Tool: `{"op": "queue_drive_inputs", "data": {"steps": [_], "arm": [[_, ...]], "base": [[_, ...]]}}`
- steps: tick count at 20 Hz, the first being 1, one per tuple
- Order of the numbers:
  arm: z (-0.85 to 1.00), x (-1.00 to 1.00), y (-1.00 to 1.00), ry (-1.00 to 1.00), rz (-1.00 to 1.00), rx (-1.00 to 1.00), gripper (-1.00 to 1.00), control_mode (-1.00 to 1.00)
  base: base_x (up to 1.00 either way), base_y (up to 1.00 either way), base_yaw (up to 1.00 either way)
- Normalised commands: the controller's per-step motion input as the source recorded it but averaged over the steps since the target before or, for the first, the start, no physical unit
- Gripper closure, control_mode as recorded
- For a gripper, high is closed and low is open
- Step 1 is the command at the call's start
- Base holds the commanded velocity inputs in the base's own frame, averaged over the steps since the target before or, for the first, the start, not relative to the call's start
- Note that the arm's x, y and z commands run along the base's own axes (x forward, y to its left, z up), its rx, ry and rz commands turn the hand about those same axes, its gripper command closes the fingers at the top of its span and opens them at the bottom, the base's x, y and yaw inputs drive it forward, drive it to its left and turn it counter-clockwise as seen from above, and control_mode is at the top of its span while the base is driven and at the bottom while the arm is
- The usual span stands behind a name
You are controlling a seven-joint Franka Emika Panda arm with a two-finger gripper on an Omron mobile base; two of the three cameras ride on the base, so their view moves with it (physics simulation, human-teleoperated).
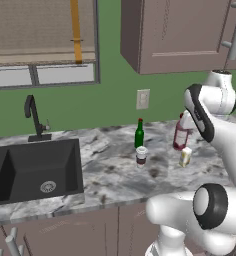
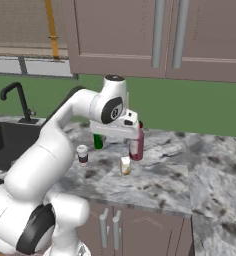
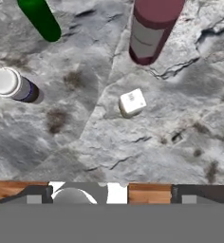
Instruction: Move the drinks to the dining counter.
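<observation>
The gripper hangs above the drinks with its jaws apparently spread and nothing between them, though the fingers are hard to make out. Directly below stand the small carton, red drink, green bottle and cup, all on the sink counter. Best to centre over one drink, then descend straight.

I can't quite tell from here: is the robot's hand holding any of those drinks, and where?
Nothing is held. The gripper hangs open above the marble counter, over the small yellowish carton, touching none of the drinks.
</observation>
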Motion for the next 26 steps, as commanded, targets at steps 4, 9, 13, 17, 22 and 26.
{"op": "queue_drive_inputs", "data": {"steps": [4,9,13,17,22,26], "arm": [[-0.32,0.07,-0.35,0.15,-0.06,0.00,-1.00,-1.00],[-0.36,0.16,-0.12,0.08,-0.01,0.00,-1.00,-1.00],[-0.40,0.32,0.00,0.05,0.00,0.00,-1.00,-1.00],[-0.38,0.39,0.00,0.08,0.00,0.00,-1.00,-1.00],[-0.30,0.16,0.00,0.07,0.00,0.00,-1.00,-1.00],[-0.21,0.12,0.00,0.08,-0.01,0.02,-1.00,-1.00]], "base": [[0.00,0.00,0.00],[0.00,0.00,0.00],[0.00,0.00,0.00],[0.00,0.00,0.00],[0.00,0.00,0.00],[0.00,0.00,0.00]]}}
